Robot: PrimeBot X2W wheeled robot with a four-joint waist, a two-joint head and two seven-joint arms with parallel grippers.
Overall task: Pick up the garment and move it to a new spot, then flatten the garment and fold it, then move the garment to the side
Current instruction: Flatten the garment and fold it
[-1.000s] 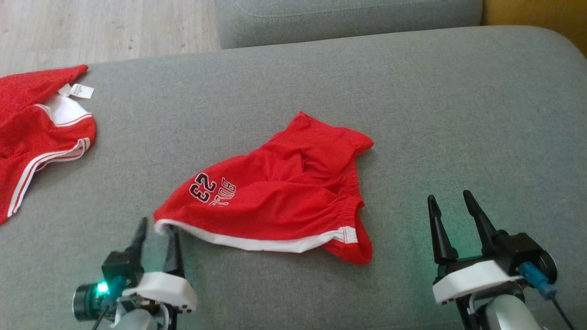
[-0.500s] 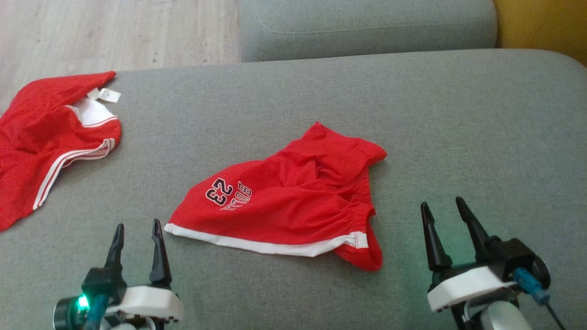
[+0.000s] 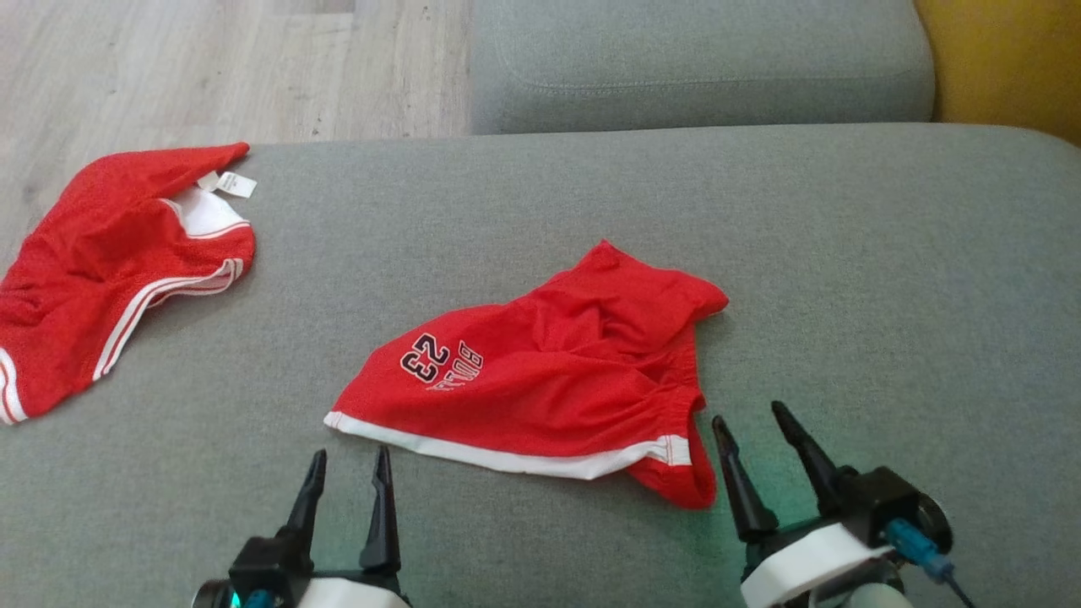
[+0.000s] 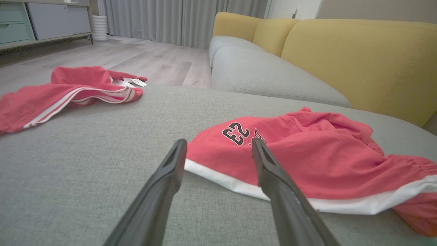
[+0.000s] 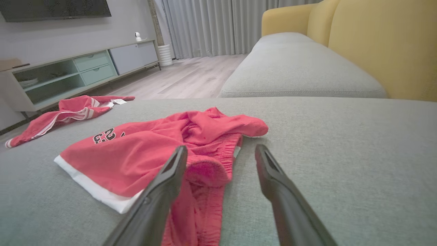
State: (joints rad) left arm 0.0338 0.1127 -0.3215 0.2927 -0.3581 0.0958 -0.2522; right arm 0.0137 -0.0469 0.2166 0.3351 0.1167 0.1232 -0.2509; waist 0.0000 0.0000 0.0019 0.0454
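Note:
The garment (image 3: 540, 380) is a pair of red shorts with a white hem and a "23" print, lying crumpled in the middle of the grey sofa seat (image 3: 844, 253). My left gripper (image 3: 350, 456) is open just short of the hem's left corner, touching nothing. In the left wrist view the garment (image 4: 307, 160) lies right beyond the left gripper (image 4: 218, 141). My right gripper (image 3: 747, 414) stands open beside the garment's right end, near the waistband. In the right wrist view, the right gripper (image 5: 222, 147) has the bunched waistband of the garment (image 5: 136, 153) by its left finger.
A second red garment with white stripes (image 3: 110, 253) lies at the seat's far left edge. Another grey seat cushion (image 3: 701, 67) sits behind, with a yellow backrest (image 3: 1013, 59) at the right. Wooden floor (image 3: 169, 67) lies beyond the left edge.
My left gripper has opened off the hem's left corner and drawn back a little. My right gripper has come closer to the garment's right end. The head camera has shifted.

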